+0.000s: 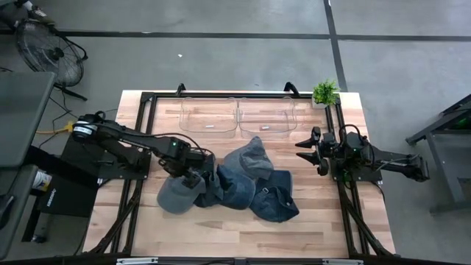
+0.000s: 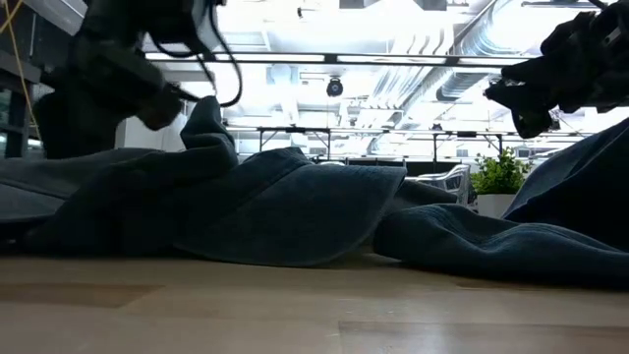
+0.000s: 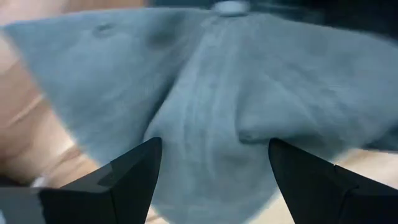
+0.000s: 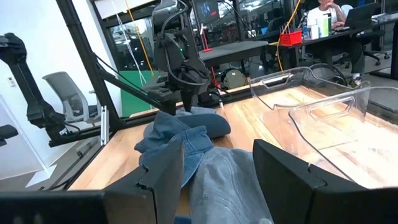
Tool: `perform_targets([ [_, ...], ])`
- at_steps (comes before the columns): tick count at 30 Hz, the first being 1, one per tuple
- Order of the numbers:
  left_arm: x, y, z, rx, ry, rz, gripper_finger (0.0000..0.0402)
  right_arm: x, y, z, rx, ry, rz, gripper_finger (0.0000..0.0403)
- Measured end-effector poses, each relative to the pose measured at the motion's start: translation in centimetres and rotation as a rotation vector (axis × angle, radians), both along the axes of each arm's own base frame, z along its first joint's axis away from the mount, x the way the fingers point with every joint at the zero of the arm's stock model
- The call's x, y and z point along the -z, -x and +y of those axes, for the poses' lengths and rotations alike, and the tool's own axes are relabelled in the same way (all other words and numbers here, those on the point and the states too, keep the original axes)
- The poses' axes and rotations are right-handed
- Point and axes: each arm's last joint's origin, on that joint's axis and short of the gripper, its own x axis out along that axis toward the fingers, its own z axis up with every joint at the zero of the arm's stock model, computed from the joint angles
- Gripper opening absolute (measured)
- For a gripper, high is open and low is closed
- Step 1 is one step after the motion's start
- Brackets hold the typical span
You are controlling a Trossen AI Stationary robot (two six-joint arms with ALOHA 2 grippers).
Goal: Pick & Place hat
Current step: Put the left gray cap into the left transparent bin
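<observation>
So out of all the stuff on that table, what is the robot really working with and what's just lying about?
Part of the job:
- grey hat, under the left arm's open fingers
- pile of blue hats
- two clear bins, probably where the hats go
- right gripper, open, waiting beside the pile

Just lying about:
- small potted plant at the table corner
- floor fan off the table

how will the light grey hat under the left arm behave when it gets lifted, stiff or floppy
Probably floppy: the grey hat lies flat with soft folds, as the left wrist view shows. It likely sags from one pinch point. It overlaps the neighbouring denim hat, so it may drag that along.
</observation>
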Motion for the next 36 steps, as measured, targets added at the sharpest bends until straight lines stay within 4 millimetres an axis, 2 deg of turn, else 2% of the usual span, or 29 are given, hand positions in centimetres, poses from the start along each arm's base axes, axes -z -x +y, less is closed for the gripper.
perform_targets([
  [6,0.4,-0.1,0.0,-0.015,-0.016,0.033,0.0292,0.0,0.0,0.0,-0.001,0.000,-0.001,0.0188],
  [10,0.5,0.0,0.0,-0.018,-0.016,0.049,0.0267,0.0,0.0,0.0,-0.001,0.000,0.000,0.0188],
  [14,0.4,-0.1,0.0,-0.028,-0.010,0.049,0.0210,0.0,0.0,0.0,-0.001,0.000,0.002,0.0188],
  [25,0.4,0.0,-0.2,-0.027,0.053,0.059,0.0018,0.0,0.0,0.0,0.000,0.000,0.002,0.0188],
  [32,0.2,0.0,-0.3,-0.001,0.101,0.061,0.0007,0.0,0.0,0.0,0.001,0.000,0.002,0.0188],
  [36,-1.0,-0.3,-0.3,0.012,0.097,0.057,0.0005,0.0,0.0,0.0,0.001,0.000,0.002,0.0188],
])
